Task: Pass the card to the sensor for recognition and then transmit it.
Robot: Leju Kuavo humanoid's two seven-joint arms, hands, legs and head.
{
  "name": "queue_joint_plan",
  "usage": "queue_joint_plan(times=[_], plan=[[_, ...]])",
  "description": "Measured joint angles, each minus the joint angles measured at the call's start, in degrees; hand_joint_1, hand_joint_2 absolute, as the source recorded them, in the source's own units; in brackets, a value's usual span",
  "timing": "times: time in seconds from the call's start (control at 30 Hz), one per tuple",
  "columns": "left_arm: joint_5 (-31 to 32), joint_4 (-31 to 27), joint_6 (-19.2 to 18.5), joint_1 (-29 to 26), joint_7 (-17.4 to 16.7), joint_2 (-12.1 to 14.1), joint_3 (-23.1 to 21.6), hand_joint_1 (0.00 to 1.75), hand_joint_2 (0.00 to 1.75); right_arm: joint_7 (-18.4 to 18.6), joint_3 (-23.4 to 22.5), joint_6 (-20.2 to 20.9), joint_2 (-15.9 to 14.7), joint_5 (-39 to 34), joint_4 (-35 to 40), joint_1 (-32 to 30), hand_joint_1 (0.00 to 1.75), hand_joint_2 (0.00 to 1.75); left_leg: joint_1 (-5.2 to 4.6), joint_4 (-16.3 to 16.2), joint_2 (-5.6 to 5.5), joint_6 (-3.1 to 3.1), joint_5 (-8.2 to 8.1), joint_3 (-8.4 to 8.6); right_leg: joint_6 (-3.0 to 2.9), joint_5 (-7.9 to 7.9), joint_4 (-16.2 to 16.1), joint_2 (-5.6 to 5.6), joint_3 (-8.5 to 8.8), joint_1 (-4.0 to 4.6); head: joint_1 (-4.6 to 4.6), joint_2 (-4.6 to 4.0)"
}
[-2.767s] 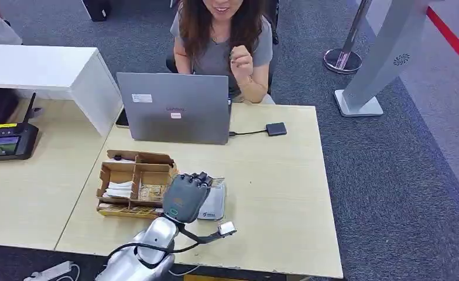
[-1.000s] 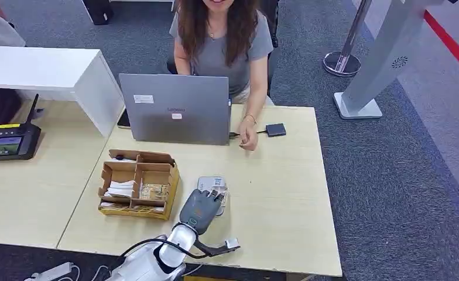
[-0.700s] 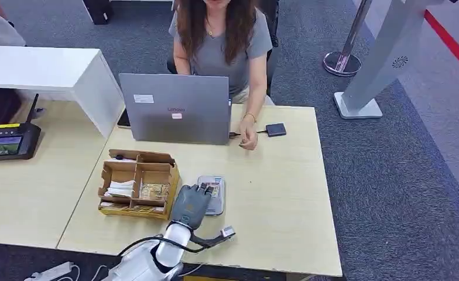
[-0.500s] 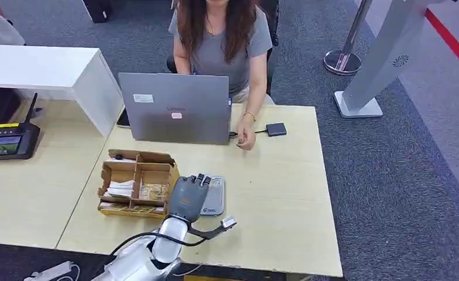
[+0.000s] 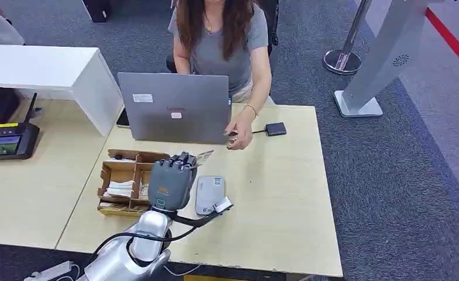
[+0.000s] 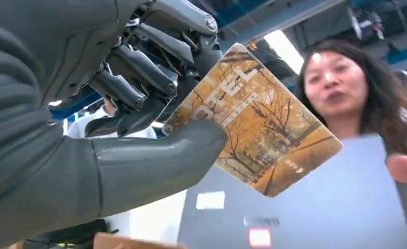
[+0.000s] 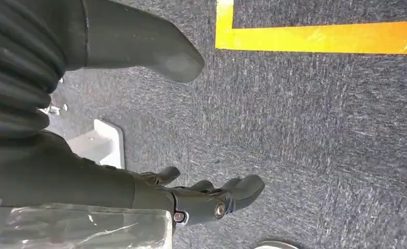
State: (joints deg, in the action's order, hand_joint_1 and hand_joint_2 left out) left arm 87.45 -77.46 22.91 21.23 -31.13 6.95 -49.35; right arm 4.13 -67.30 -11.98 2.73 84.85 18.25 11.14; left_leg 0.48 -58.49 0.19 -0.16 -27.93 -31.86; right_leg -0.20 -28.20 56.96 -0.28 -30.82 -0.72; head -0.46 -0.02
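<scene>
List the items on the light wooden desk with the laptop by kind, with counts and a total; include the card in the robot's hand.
Laptop: 1
Cardboard organizer box: 1
Grey sensor pad: 1
Small black adapter: 1
Card, held in the left hand: 1
Total: 5

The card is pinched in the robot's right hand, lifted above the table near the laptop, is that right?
Not quite: the left hand pinches the card, as the left wrist view shows. It is lifted above the table near the laptop.
</scene>
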Motion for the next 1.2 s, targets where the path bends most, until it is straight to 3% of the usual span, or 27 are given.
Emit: queue_joint_plan(times=[0.17,0.23,0.3,0.4,0.43,0.57,0.77,0.87,1.2], plan=[[0.0,-3.7,0.6,-1.4,2.4,0.6,1.9,1.75,1.75,0.0,-0.1,0.0,0.0,0.0,0.0,0.0,0.00,1.75,-0.01,0.0,0.01,0.00,0.00,-0.01,0.00,0.00,0.0,0.01,0.00,0.00,-0.02,0.00],[0.0,-5.9,1.2,-3.7,7.4,-0.5,5.0,1.75,1.75,0.0,-0.2,0.0,0.0,0.0,0.0,-0.2,0.00,1.75,-0.03,0.0,0.02,0.00,0.00,-0.01,0.00,0.00,0.0,0.02,-0.02,0.00,-0.04,0.00],[-0.1,-8.8,1.3,-6.5,16.8,-3.3,9.7,1.75,1.75,0.0,-0.3,0.0,0.0,0.0,0.0,-0.3,0.00,1.75,-0.04,0.0,0.02,0.00,-0.01,-0.06,0.00,0.00,0.0,0.01,-0.07,0.00,-0.02,0.00],[-3.8,-12.5,0.6,-10.5,30.7,-9.5,19.3,1.75,1.75,0.0,-0.4,0.0,0.0,0.0,0.0,-0.5,0.00,1.75,-0.07,0.0,0.03,0.03,-0.03,-0.11,0.01,0.00,0.0,0.03,-0.11,-0.02,0.00,0.00],[-6.0,-13.4,0.2,-11.2,32.5,-10.9,21.7,1.75,1.75,0.0,-0.4,0.0,0.0,0.0,0.0,-0.6,0.00,1.75,-0.07,0.0,0.05,0.06,-0.04,-0.11,0.01,0.00,0.0,0.05,-0.11,-0.02,-0.02,0.00],[-13.6,-15.7,-2.8,-13.3,36.3,-15.1,29.2,1.75,1.75,0.0,-0.7,0.0,0.0,0.0,0.0,-0.8,0.00,1.75,-0.04,0.0,0.03,0.06,-0.04,-0.10,0.01,0.00,0.0,-0.01,-0.11,-0.02,-0.04,0.00],[-26.0,-17.0,-9.2,-14.6,40.9,-19.6,37.1,1.75,1.75,0.0,-1.4,0.0,0.0,0.2,0.0,-0.8,0.00,1.75,-0.01,0.0,0.03,0.04,-0.02,-0.09,0.00,0.01,0.0,0.02,-0.10,-0.01,-0.04,0.00],[-26.9,-17.1,-9.9,-15.0,41.6,-21.0,39.5,1.75,1.75,-0.1,-1.7,0.0,0.0,0.2,0.0,-0.8,0.00,1.75,-0.01,0.0,0.02,0.04,-0.02,-0.10,0.00,0.00,0.0,0.01,-0.11,-0.01,-0.04,0.00],[-28.2,-17.4,-10.7,-15.4,42.1,-21.4,41.9,1.75,1.75,-0.1,-1.7,0.0,0.0,0.3,0.0,-0.8,0.00,1.75,-0.02,0.0,0.03,0.04,-0.02,-0.10,0.01,0.01,0.0,0.02,-0.11,-0.01,-0.04,0.00]])
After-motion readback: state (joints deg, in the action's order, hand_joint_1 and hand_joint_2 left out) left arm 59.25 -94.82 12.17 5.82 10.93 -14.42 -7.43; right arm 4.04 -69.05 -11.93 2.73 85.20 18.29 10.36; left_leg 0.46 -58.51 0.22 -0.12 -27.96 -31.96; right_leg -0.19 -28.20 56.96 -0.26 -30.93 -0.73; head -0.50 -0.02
